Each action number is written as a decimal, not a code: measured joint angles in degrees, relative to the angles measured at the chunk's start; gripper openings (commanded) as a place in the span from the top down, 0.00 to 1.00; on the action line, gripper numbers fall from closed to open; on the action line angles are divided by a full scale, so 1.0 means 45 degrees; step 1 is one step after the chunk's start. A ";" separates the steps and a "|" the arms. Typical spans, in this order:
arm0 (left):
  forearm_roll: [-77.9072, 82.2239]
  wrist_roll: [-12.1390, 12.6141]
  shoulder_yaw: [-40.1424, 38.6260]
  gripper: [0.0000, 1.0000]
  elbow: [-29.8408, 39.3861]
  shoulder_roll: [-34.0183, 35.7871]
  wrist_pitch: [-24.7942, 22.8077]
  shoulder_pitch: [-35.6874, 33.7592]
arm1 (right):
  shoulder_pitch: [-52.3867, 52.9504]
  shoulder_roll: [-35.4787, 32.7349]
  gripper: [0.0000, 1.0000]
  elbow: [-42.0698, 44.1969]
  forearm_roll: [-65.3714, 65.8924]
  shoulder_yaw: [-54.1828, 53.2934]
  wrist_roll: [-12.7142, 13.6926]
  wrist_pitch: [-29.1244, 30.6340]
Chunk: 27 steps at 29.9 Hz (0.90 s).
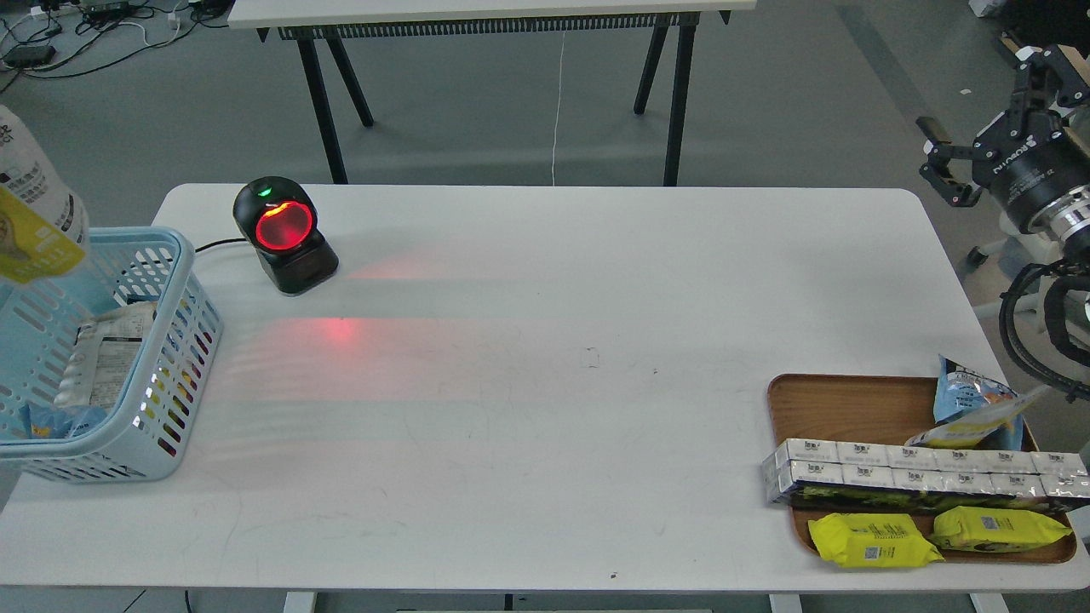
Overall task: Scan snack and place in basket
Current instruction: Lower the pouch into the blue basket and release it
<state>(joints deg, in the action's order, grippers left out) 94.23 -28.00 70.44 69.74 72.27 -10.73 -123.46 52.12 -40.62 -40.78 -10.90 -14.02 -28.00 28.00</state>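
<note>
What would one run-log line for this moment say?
stage: snack above basket, not yet in | right hand: open, off table | scanner: lit red | tray: packets remain

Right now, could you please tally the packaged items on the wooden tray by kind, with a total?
Yellow wrapped packets: 2
Long silver-topped box packs: 1
Blue bags: 1
Yellow-and-silver pouches: 1
Total: 5
</note>
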 measured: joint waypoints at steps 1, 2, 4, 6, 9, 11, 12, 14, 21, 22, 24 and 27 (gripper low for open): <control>0.0050 0.0000 -0.0006 1.00 0.0062 0.0116 0.0004 0.0081 | 0.0000 0.0033 0.02 0.0002 0.0000 -0.0007 0.0000 0.0000; 0.0082 0.0000 -0.0028 1.00 0.0129 0.0208 0.0022 0.0185 | 0.0000 0.0080 0.02 0.0003 0.0000 -0.0009 0.0000 0.0000; 0.0108 0.0000 -0.0150 1.00 0.0196 0.0289 0.0065 0.0426 | 0.0000 0.0143 0.02 0.0001 0.0004 -0.0031 0.0000 0.0000; 0.0114 0.0000 -0.0334 1.00 0.0217 0.0315 0.0104 0.0849 | 0.0001 0.0167 0.02 0.0001 0.0004 -0.0065 0.0000 0.0000; 0.0117 0.0000 -0.0853 1.00 0.0224 0.0319 0.0148 0.1686 | 0.0014 0.0175 0.02 0.0001 0.0004 -0.0087 0.0000 0.0000; 0.0117 0.0000 -0.1393 0.99 0.0214 0.0286 0.0156 0.2372 | 0.0025 0.0178 0.02 0.0001 0.0004 -0.0088 0.0000 0.0000; 0.0117 0.0000 -0.1749 0.99 0.0202 0.0248 0.0156 0.2777 | 0.0033 0.0178 0.02 0.0000 0.0004 -0.0089 0.0000 0.0000; 0.0117 -0.0001 -0.2572 0.98 0.0163 0.0172 0.0130 0.3654 | 0.0039 0.0179 0.02 -0.0001 0.0004 -0.0089 0.0000 0.0000; 0.0222 -0.0001 -0.5748 0.87 -0.0050 -0.0479 0.0028 0.7157 | 0.0037 0.0176 0.02 -0.0001 0.0004 -0.0088 0.0000 0.0000; 0.0233 -0.0001 -0.6129 0.82 -0.0096 -0.0501 0.0017 0.7486 | 0.0032 0.0171 0.02 -0.0001 0.0004 -0.0087 0.0000 0.0000; 0.0246 -0.0002 -0.6715 0.68 -0.0127 -0.0491 -0.0032 0.7857 | 0.0022 0.0167 0.01 -0.0002 0.0004 -0.0085 0.0000 0.0000; 0.0252 -0.0001 -0.7278 0.48 -0.0140 -0.0422 -0.0113 0.7978 | 0.0021 0.0159 0.01 -0.0018 0.0004 -0.0074 0.0000 0.0000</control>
<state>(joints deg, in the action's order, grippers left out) 95.36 -28.00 37.69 69.11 70.37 -11.24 -87.56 52.21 -39.91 -40.86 -10.88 -14.35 -28.00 28.00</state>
